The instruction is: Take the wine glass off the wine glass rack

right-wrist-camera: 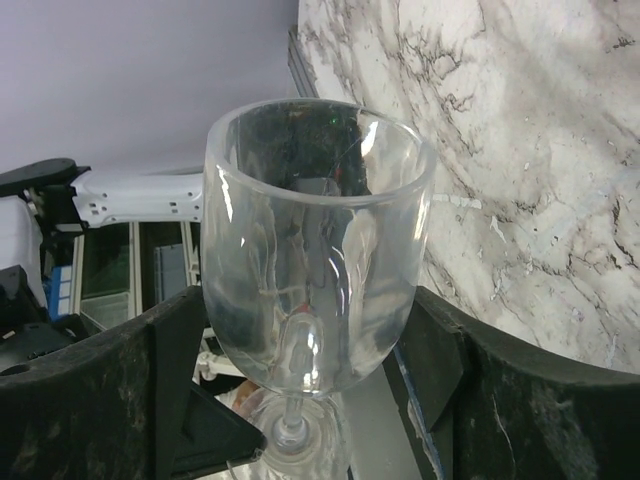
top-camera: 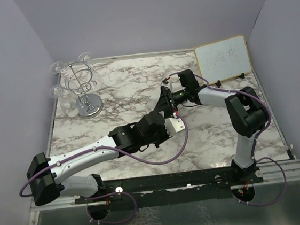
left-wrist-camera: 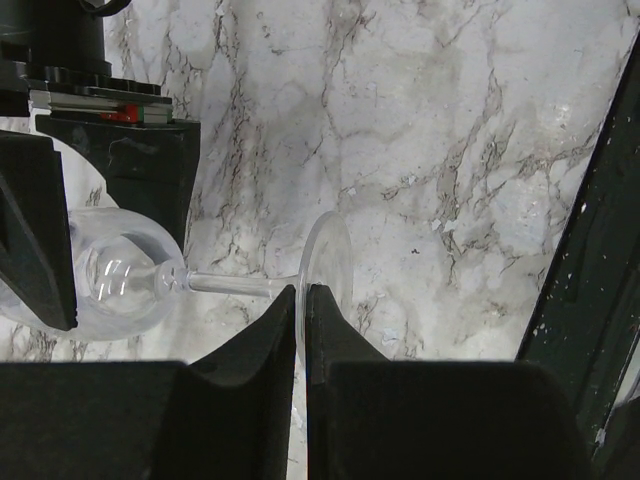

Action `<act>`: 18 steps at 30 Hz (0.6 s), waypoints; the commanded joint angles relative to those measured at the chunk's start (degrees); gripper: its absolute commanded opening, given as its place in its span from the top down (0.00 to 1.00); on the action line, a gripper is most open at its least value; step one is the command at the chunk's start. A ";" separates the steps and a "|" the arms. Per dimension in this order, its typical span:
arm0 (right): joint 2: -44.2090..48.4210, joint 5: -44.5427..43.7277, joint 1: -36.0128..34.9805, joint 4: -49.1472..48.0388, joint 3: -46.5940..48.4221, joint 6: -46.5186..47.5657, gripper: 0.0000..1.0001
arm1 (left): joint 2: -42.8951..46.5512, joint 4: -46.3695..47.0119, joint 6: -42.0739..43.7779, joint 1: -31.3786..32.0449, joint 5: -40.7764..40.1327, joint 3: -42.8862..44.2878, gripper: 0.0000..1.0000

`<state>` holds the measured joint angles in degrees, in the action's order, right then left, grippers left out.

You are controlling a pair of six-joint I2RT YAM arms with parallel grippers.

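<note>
A clear wine glass (left-wrist-camera: pixel 240 285) lies on its side in the air between my two grippers, above the marble table (top-camera: pixel 216 132) near the middle (top-camera: pixel 171 110). My left gripper (left-wrist-camera: pixel 303 290) is shut on the rim of the glass's round foot (left-wrist-camera: pixel 332 250). My right gripper (right-wrist-camera: pixel 310 315) has its fingers (right-wrist-camera: pixel 175 340) open on both sides of the bowl (right-wrist-camera: pixel 315 240), closing on it. The chrome wine glass rack (top-camera: pixel 80 82) stands at the far left on its round base (top-camera: pixel 89 107), with other glasses hanging from it.
A small whiteboard (top-camera: pixel 223 57) leans at the far right corner. Purple walls close the table at the left, back and right. The black rail (top-camera: pixel 200 177) with the arm bases runs along the near edge.
</note>
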<state>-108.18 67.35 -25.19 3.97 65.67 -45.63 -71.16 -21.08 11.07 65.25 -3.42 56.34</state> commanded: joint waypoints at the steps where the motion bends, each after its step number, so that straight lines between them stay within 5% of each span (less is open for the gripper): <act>1: -1.26 2.04 -0.47 -1.95 2.23 -0.78 0.23 | 1.36 2.52 0.50 0.55 1.09 0.05 1.00; 18: -0.84 3.23 -0.91 -7.40 -0.94 -4.73 0.43 | 1.64 2.41 -0.09 0.66 0.71 0.29 1.00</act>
<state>-109.14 68.12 -25.56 -0.34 65.30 -49.12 -70.67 -21.08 11.05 65.39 -3.29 56.31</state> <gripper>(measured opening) 0.693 0.083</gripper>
